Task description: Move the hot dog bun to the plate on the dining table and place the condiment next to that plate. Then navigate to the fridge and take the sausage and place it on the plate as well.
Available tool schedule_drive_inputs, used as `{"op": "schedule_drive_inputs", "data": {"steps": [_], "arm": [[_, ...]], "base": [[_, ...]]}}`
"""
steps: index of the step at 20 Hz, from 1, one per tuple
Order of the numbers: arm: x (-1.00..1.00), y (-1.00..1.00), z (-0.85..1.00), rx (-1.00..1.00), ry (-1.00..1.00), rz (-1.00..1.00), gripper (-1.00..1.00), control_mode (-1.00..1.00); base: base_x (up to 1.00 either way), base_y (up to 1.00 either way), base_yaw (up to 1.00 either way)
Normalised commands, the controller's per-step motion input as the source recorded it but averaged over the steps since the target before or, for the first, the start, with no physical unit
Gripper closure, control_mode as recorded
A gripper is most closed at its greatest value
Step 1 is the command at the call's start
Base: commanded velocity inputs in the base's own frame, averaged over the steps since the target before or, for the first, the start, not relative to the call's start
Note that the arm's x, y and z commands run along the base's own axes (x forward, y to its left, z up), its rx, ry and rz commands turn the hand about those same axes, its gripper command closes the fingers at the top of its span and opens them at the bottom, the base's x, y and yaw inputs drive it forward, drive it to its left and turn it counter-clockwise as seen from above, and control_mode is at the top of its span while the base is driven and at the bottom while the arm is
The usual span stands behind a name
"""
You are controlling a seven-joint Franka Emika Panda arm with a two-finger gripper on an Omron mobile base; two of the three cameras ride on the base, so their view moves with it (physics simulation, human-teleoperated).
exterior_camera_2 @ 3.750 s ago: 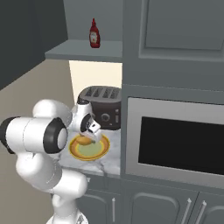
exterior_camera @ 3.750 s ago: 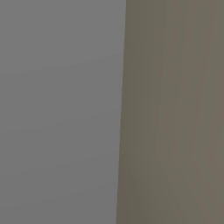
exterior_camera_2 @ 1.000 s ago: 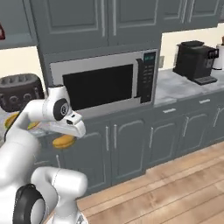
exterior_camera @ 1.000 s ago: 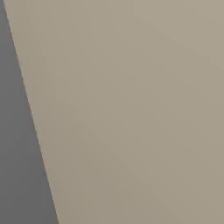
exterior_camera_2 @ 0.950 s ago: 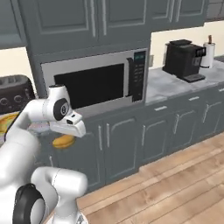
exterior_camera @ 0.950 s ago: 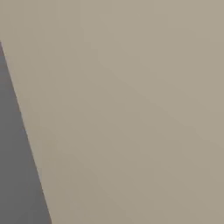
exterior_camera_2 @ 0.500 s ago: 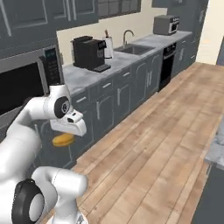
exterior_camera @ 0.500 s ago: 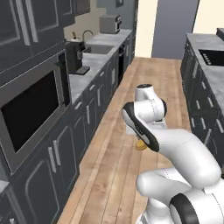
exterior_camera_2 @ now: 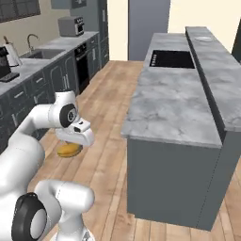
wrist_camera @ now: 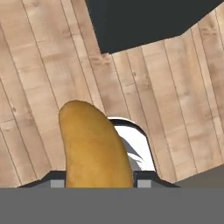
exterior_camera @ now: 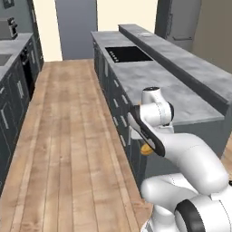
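Note:
The golden-yellow hot dog bun (wrist_camera: 94, 144) is clamped between my gripper's (wrist_camera: 98, 181) two fingertips, so the gripper is shut on it. In the base views the bun (exterior_camera_2: 69, 149) hangs under the hand above the wooden floor, left of the dining table (exterior_camera_2: 174, 103). This table is a long island with a grey marble top and an inset black cooktop (exterior_camera: 128, 53). A small pale flat shape, possibly the plate (exterior_camera_2: 203, 37), lies at the far end of its raised ledge. The condiment and the sausage are out of view.
A wooden-floored aisle (exterior_camera: 63, 136) runs between the island and a dark grey counter with a sink (exterior_camera_2: 42, 54) and a toaster (exterior_camera_2: 71, 26). Beyond the island's far end stands a tall dark grey unit (exterior_camera: 181, 20). The island's near corner (exterior_camera_2: 134, 136) is close to my arm.
The whole picture has swung from the microwave wall, past the sink counter, to the island: the base has turned. The bun stays in the gripper, held the same way.

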Motion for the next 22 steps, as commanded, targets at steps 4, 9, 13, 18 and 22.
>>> {"op": "schedule_drive_inputs", "data": {"steps": [4, 9, 13, 18, 22], "arm": [[0.00, 0.00, 0.00, 0.00, 0.00, 0.00, 1.00, 1.00], [0.00, 0.00, 0.00, 0.00, 0.00, 0.00, 1.00, 1.00], [0.00, 0.00, 0.00, 0.00, 0.00, 0.00, 1.00, 1.00], [0.00, 0.00, 0.00, 0.00, 0.00, 0.00, 1.00, 1.00], [0.00, 0.00, 0.00, 0.00, 0.00, 0.00, 1.00, 1.00]], "base": [[0.16, -1.00, -0.32], [0.32, -1.00, -0.14], [0.36, -1.00, -0.02], [0.60, -1.00, 0.00], [0.69, -1.00, 0.00]]}}
